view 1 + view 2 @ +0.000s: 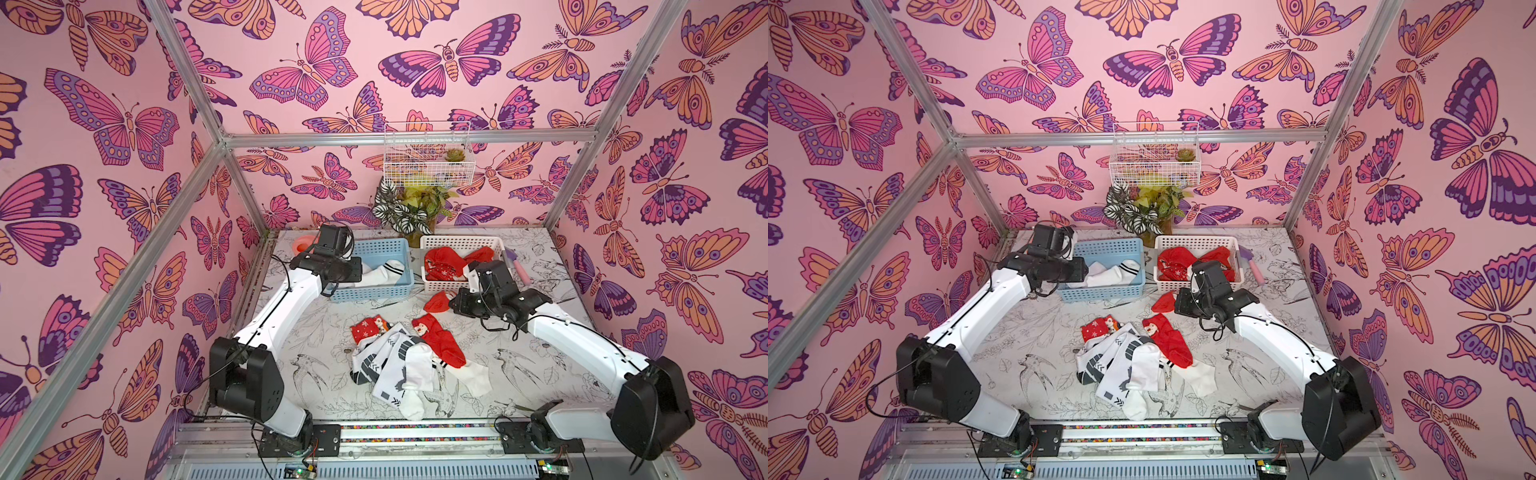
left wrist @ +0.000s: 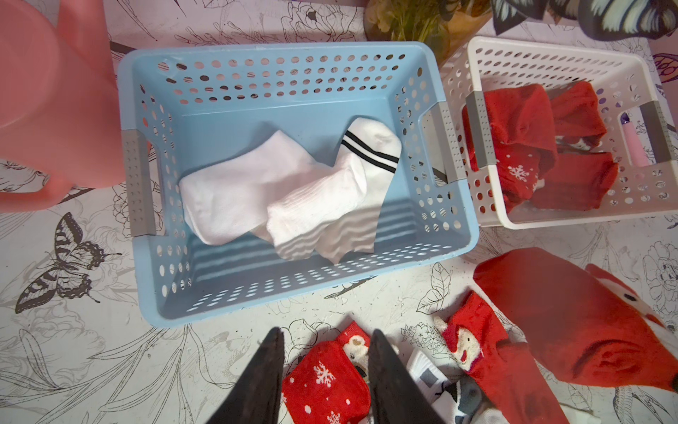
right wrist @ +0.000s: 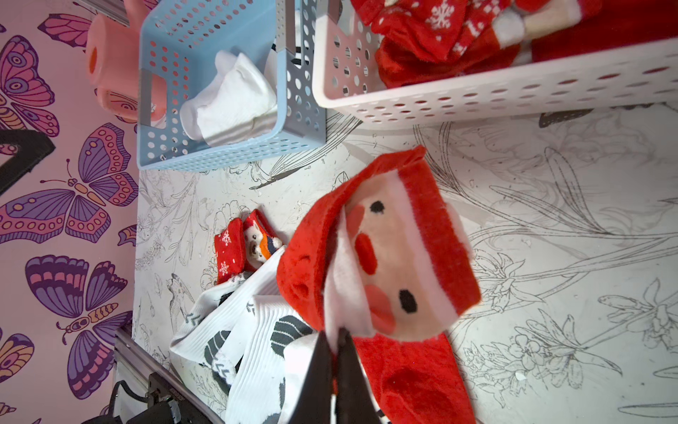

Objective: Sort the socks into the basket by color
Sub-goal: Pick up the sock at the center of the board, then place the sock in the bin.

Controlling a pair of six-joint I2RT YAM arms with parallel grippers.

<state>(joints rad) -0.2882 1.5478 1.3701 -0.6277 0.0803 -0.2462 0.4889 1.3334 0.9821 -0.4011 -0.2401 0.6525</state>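
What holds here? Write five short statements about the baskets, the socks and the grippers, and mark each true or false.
1. The blue basket holds white socks. True.
2. The white basket is empty. False: it holds red socks.
3. The right gripper is shut on a red sock with a face on it. True.
4. The left gripper grips a white sock. False: it is open and holds nothing.
5. No socks lie on the table. False: a pile of red and white socks lies in front of the baskets.
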